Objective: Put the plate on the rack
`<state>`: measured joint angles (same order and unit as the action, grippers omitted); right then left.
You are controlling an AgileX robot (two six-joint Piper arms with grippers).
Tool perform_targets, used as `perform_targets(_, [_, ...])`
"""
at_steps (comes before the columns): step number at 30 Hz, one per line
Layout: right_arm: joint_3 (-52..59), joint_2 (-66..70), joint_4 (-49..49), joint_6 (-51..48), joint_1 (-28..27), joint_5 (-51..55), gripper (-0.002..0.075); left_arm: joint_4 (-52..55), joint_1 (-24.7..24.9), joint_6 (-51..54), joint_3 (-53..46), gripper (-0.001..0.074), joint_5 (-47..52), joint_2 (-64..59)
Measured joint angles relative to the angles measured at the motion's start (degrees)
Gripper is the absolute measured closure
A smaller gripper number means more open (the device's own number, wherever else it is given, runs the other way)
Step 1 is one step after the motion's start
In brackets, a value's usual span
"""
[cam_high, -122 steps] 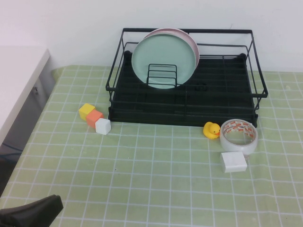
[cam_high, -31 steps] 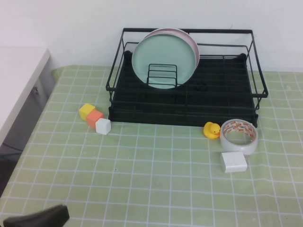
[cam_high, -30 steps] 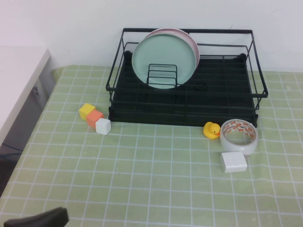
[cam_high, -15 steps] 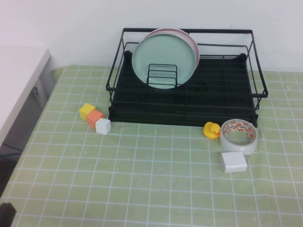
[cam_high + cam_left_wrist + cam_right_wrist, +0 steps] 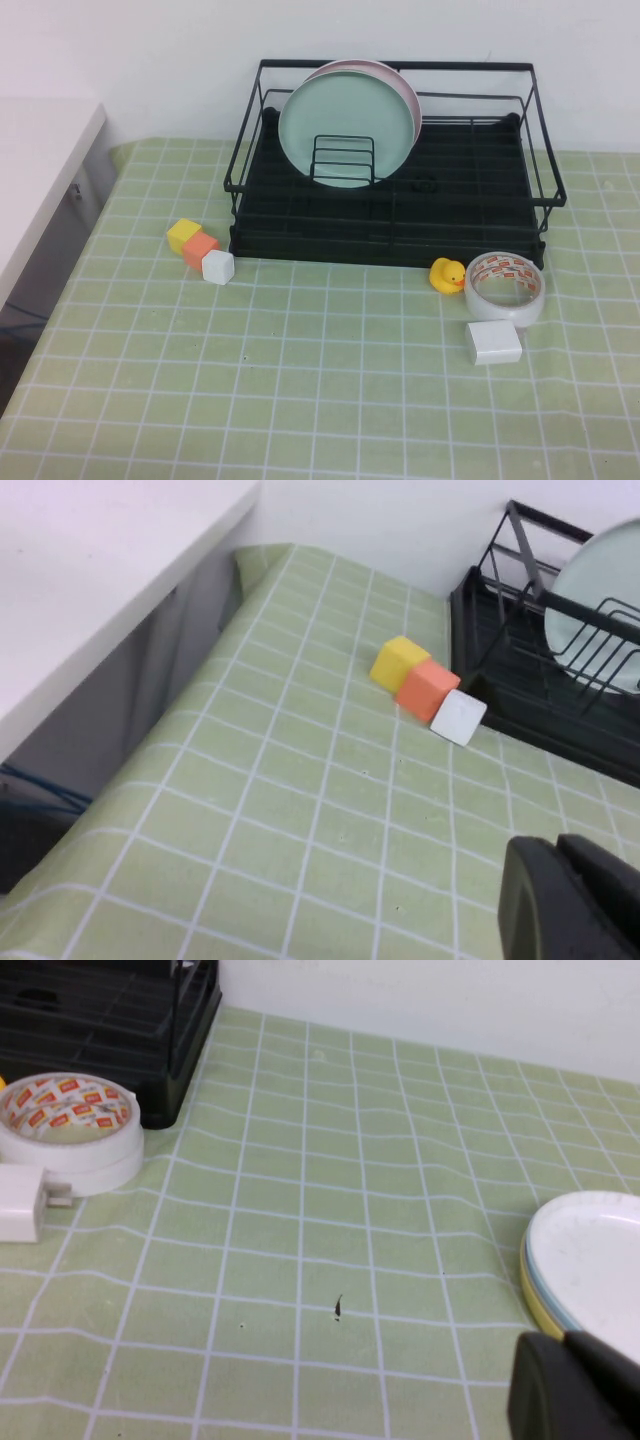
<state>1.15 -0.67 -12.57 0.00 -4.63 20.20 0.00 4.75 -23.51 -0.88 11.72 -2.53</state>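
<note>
The pale mint-green plate [image 5: 345, 125] stands upright in the black wire rack [image 5: 480, 200], leaning behind the small upright loops, with a pale pink plate [image 5: 408, 88] right behind it. Part of the plate [image 5: 605, 580] and a corner of the rack [image 5: 500, 670] also show in the left wrist view. Neither gripper shows in the high view. My left gripper [image 5: 562, 900] is shut and empty over the table, well short of the rack. My right gripper [image 5: 572, 1390] is shut and empty over the table, off to the rack's right.
Yellow [image 5: 183, 234], orange [image 5: 201, 249] and white [image 5: 217, 266] cubes lie left of the rack's front. A rubber duck [image 5: 447, 274], a tape roll [image 5: 505, 287] and a white charger [image 5: 493, 343] lie at front right. A stack of plates [image 5: 590, 1260] lies by my right gripper. A white side table [image 5: 35, 170] stands at left.
The dark part of my left arm at the high view's bottom left corner has drawn back out of that view. The plates and the rack have not moved.
</note>
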Motion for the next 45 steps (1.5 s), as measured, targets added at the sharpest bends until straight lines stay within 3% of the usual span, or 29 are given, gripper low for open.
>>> perform_targets(5, [0.0, 0.0, 0.0, 0.0, 0.0, 0.0, 0.072, 0.0, 0.7, 1.3, -0.3, 0.0737, -0.3, 2.4])
perform_targets(14, [0.0, 0.0, 0.0, 0.0, -0.1, 0.0, 0.072, 0.0, 7.5, 13.4, -0.2, 0.0737, 5.8, 3.1])
perform_targets(45, [0.0, 0.0, 0.1, 0.0, -0.1, 0.0, 0.0721, 0.0, 7.9, 14.5, -0.2, 0.0737, 6.1, 3.1])
